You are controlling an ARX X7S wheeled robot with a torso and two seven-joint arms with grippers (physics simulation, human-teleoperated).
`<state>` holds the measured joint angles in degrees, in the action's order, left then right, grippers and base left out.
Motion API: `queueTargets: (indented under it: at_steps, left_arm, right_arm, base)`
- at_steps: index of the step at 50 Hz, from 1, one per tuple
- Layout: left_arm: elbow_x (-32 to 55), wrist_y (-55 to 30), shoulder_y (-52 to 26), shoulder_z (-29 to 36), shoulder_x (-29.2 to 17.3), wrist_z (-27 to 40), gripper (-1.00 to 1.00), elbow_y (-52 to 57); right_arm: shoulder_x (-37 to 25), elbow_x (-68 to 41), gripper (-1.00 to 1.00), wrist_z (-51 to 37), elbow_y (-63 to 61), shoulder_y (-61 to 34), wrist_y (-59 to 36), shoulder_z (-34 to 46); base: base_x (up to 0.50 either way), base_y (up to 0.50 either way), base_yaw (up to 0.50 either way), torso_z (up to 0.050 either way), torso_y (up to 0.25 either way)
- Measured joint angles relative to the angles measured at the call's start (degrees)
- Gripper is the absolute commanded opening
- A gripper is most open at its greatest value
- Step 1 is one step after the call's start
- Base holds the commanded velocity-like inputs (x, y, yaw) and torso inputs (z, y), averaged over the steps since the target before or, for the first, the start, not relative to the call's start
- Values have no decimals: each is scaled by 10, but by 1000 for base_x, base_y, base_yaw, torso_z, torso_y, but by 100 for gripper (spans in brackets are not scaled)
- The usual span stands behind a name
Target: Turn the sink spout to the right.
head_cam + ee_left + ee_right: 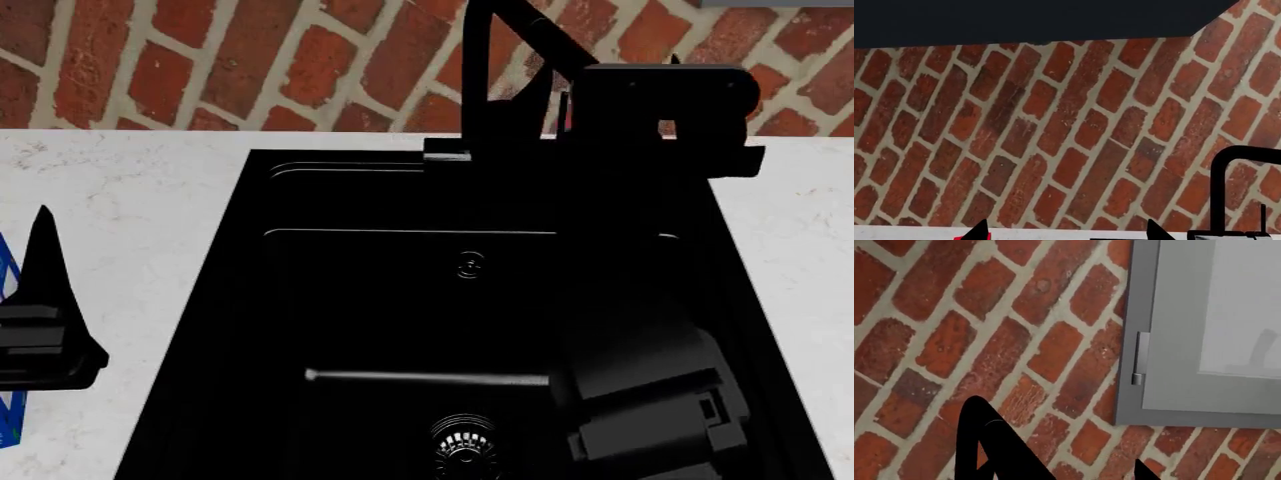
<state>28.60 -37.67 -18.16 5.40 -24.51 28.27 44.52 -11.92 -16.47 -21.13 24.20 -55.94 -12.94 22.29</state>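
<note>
The sink spout [501,60] rises at the counter's back edge behind the sink [227,330]. The right gripper [661,105] hangs just beside it, fingers apart, apparently placed to push it; the left gripper [40,330] waits near the counter's left edge, its finger state unclear

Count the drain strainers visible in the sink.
1. A single round metal drain strainer sits on the floor of the sink, at the near edge of the head view. The right arm covers part of the basin, so another could be hidden there.
</note>
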Motion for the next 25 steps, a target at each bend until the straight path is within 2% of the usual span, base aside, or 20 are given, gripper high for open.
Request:
queueTargets:
  at_steps: [25]
  left_arm:
    - [4, -2, -2, 3, -3, 4, 100, -1]
  right_arm:
    - [-15, 3, 100, -19, 20, -4, 13, -11]
  base:
    - [0, 0, 0, 0, 0]
